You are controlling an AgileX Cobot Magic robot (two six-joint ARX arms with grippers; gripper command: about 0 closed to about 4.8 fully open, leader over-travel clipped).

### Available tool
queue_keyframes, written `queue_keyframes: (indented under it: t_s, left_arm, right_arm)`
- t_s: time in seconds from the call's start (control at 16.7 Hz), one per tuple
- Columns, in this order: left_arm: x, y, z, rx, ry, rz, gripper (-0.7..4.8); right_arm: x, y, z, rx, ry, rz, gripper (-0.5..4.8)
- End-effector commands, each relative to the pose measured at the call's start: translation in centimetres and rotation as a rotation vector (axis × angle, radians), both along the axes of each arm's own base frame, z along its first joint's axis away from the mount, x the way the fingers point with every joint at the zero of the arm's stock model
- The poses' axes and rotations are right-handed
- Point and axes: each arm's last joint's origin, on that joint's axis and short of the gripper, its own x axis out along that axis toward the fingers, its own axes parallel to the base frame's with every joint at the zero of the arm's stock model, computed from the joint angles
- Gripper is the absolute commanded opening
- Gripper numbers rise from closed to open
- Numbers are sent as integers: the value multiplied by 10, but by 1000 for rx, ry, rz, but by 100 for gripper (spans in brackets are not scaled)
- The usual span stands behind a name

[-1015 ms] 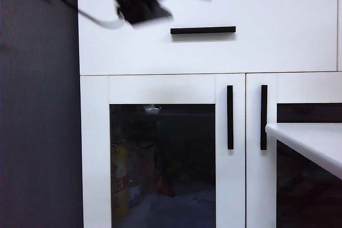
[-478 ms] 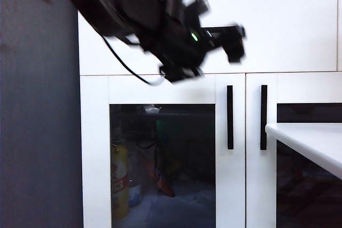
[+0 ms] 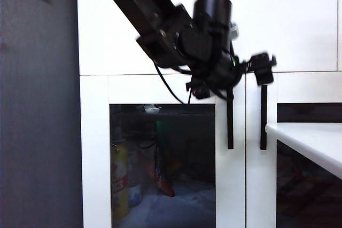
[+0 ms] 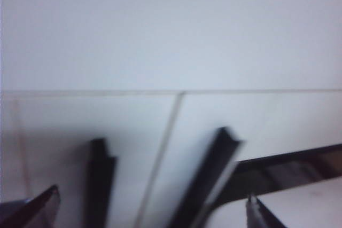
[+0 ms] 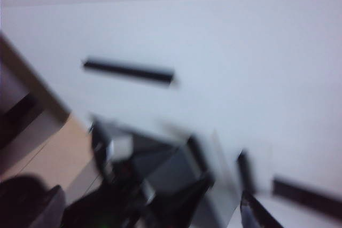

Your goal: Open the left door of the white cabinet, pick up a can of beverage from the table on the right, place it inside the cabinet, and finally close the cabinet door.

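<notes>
The tall white cabinet (image 3: 160, 52) stands with its left door (image 3: 163, 153), white-framed with dark glass, shut. The left hand (image 3: 230, 76), fingers apart, hovers just above that door's vertical black bar handle (image 3: 230, 124). The white bench (image 3: 312, 142) juts in at the right. The right hand (image 5: 155, 206) faces the cabinet front, its fingertips parted. The can is in view behind the dark glass.

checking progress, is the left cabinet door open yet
Shut: the white-framed, dark-glass left door sits flush with its neighbour, and the left gripper hovers by its black handle.
</notes>
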Motion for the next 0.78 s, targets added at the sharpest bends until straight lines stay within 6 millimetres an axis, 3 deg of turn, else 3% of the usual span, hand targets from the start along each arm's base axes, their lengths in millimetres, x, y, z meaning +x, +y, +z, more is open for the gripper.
queue_keyframes:
  t_s: [0.06,0.42,0.78]
  left_arm:
    - [6,-4,-12,17,1,69,479]
    - [11,-9,-39,13,-3,90,479]
    - [23,-6,-31,-7,-33,182,474]
  right_arm:
    - [-1,11,3,-37,-46,85,418]
    - [-2,13,-6,-90,-41,127,418]
    - [-1,13,-19,-103,-16,135,418]
